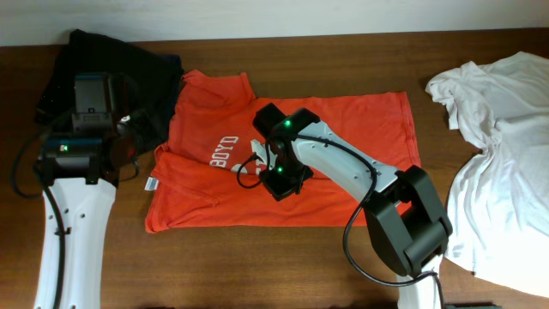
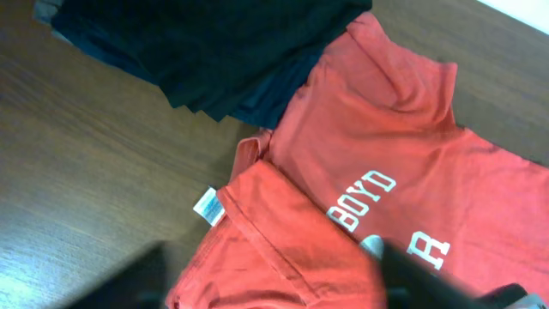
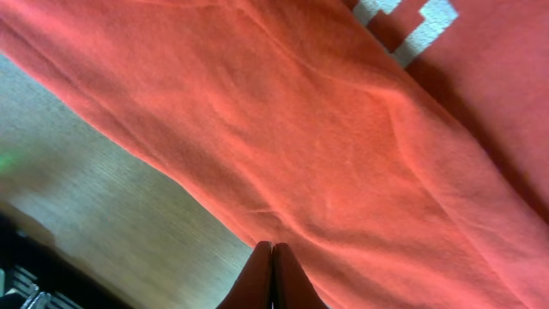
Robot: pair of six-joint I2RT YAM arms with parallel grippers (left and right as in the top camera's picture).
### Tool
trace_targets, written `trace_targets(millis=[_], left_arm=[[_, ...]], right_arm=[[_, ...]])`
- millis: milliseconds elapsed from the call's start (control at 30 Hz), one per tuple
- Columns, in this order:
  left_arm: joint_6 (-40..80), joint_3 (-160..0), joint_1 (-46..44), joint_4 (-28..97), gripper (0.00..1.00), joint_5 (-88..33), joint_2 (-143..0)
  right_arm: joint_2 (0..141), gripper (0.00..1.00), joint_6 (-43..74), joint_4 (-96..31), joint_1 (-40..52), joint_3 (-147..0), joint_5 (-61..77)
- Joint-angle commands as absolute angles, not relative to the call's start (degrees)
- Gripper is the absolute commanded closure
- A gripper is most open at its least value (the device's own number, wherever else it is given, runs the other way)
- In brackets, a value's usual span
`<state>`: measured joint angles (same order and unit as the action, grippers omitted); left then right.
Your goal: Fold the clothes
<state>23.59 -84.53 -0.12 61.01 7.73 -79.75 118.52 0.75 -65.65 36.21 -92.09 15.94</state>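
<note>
The orange-red T-shirt (image 1: 343,146) lies spread on the table with white lettering (image 1: 224,151) showing. Its left part is folded over, with a white tag (image 2: 208,207) at the fold. In the left wrist view, my left gripper (image 2: 283,287) has its dark fingers (image 2: 420,275) standing apart on either side of the shirt's folded lower-left edge (image 2: 274,249). My right gripper (image 1: 279,178) is over the middle of the shirt. In its wrist view the fingertips (image 3: 272,251) are pressed together at the edge of the orange cloth (image 3: 343,146). No cloth shows between them.
A crumpled white T-shirt (image 1: 497,146) covers the table's right end. A pile of black clothes (image 1: 111,60) (image 2: 214,51) lies at the back left, touching the orange shirt's sleeve. The left arm (image 1: 73,223) stands along the left side. Bare wood (image 1: 257,266) runs along the front.
</note>
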Motion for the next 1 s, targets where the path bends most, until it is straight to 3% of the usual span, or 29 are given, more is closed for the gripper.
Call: trace_targets(millis=[0,67,200,333,533,667,967], left_arm=[[21.6,-82.3,0.3,61.8,0.99,5.8,-81.7],[21.6,-76.5,0.3,60.4,0.99,3.7,-85.4],[19.6,-65.0,0.2,52.3,0.99,-12.4,-94.2],[18.5,-61.3,0.1,48.5,1.0,-12.5,-95.8],[19.8,-47.9,-1.9,31.0,1.0,-12.6,-95.8],[19.8,-46.8,-1.9,30.5,0.99,-10.2,-95.8],[19.8,-45.9,-1.9,30.7,0.99,-10.1,-95.8]], right_arm=[[117.3,0.96,0.1,-65.1,34.3,-93.0,14.4],[117.5,0.96,0.5,-64.3,33.0,-93.0,14.6],[118.2,0.96,6.5,-64.1,33.0,-92.9,11.1],[118.7,0.96,7.0,-60.6,33.0,-91.4,10.6],[118.7,0.96,6.9,-57.8,33.0,-86.2,16.3],[118.7,0.96,7.0,-51.6,33.0,-79.4,16.3],[118.7,0.96,7.0,-47.8,32.9,-81.4,16.1]])
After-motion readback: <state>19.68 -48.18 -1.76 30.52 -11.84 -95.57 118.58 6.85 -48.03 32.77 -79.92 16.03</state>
